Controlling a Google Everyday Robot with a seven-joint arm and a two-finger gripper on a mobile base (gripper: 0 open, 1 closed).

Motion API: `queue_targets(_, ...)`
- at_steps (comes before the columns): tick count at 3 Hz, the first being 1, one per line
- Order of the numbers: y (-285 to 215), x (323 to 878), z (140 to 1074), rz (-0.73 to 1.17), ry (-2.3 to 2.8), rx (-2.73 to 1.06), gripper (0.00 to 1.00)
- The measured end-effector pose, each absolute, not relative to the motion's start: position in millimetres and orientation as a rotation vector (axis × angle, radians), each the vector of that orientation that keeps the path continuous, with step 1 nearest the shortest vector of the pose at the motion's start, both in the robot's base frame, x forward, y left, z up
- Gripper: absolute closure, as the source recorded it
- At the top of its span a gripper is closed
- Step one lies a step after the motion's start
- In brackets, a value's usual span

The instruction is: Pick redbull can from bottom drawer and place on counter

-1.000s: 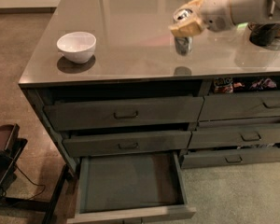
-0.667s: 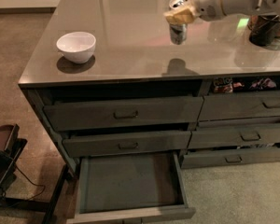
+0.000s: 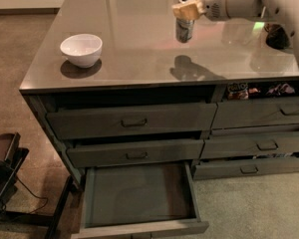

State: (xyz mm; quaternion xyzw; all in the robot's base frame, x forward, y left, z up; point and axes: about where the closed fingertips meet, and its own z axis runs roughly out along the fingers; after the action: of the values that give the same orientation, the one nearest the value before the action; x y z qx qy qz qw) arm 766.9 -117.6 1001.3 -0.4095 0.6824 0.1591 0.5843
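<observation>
The redbull can (image 3: 185, 29) is a slim silver can held upright in my gripper (image 3: 187, 7), above the counter (image 3: 139, 39) at its right-centre. The gripper's tan fingers (image 3: 183, 10) are shut on the can's upper part. The can's shadow lies on the counter below and in front of it. The white arm comes in from the upper right. The bottom drawer (image 3: 139, 193) stands pulled open at the lower left of the unit, its floor bare.
A white bowl (image 3: 81, 49) sits on the counter's left side. Two handled drawers (image 3: 132, 121) above the open one are shut. More drawers (image 3: 261, 146) are on the right. A dark object (image 3: 279, 36) sits at the counter's right edge. A black stand (image 3: 5, 178) is on the floor left.
The gripper with the can has moved left and farther back over the counter. The bowl and the drawers have not moved.
</observation>
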Motion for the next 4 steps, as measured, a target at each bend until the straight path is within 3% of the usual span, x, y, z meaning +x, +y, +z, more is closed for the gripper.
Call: queue_targets(4, -126, 769, 950, 0.506, 1.775, -0.773, 1.0)
